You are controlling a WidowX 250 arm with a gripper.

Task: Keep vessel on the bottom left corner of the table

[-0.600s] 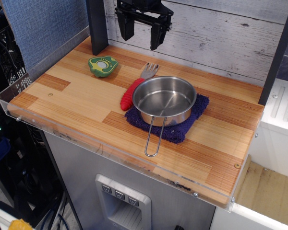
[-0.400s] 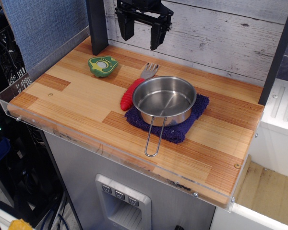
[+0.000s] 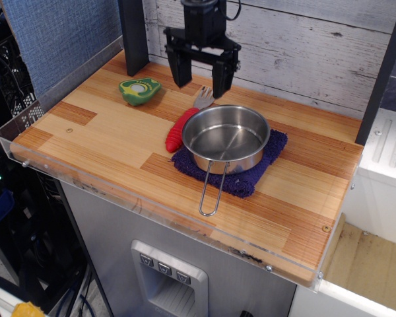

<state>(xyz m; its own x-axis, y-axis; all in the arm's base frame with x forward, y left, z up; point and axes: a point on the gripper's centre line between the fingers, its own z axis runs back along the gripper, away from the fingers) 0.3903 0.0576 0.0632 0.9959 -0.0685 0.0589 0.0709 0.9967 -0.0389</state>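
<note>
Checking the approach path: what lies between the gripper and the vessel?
The grey fork head of the red-handled fork lies below the open gripper, just behind the vessel, in the single view.

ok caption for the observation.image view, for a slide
Open gripper hovers behind steel pan sitting on blue cloth.

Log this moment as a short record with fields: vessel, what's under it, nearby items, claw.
vessel: steel pan, upright, empty, wire handle toward the front edge
under vessel: blue cloth, right of table centre
beside vessel: red-handled fork, touching the cloth's left side
other item: green avocado toy, back left
claw: open, holding nothing, above the fork's tines
table: wood-plank top
</note>
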